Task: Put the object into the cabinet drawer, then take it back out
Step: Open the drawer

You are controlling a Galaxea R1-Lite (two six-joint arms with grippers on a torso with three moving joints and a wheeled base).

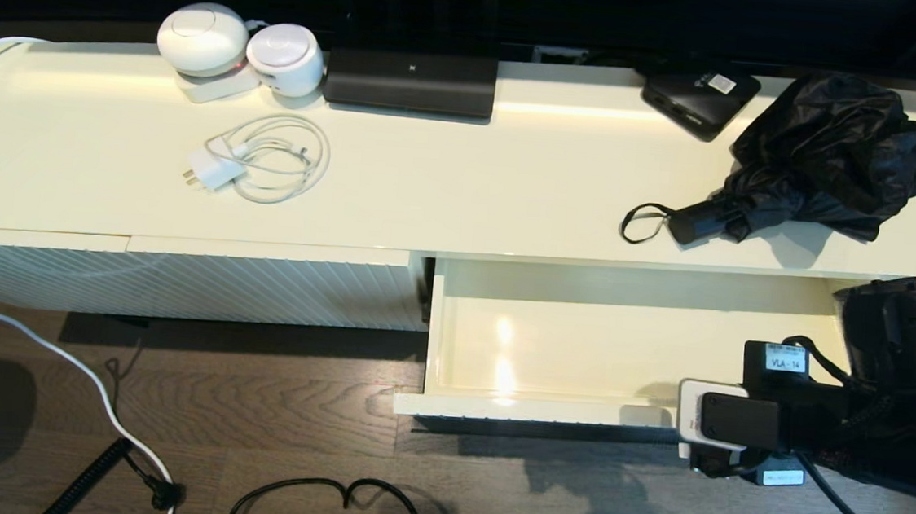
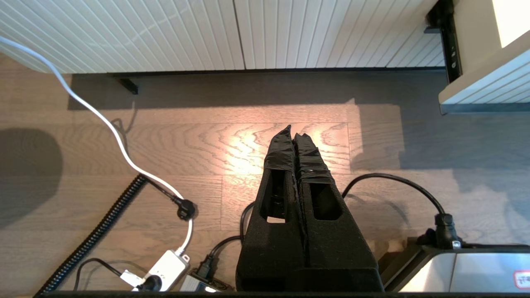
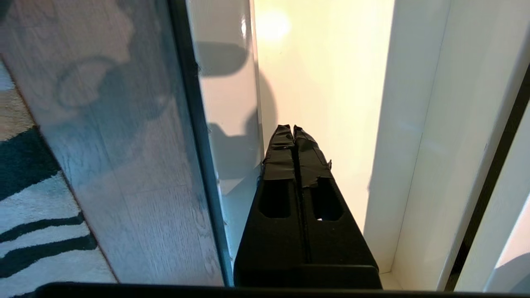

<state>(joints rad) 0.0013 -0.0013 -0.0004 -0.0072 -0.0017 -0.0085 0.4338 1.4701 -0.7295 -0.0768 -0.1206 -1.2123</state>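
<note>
The black folding umbrella lies on the cabinet top at the far right, its short handle and wrist loop pointing left. Below it the cream drawer stands pulled out, its glossy inside bare. My right arm reaches in at the drawer's front right corner. In the right wrist view my right gripper is shut on nothing, low over the drawer floor beside its front wall. My left gripper is shut and empty above the wooden floor, left of the drawer corner.
A flat black box with a white sticker sits behind the umbrella. A white charger with coiled cable, two round white devices and a black unit occupy the left half. Cables and a power strip lie on the floor.
</note>
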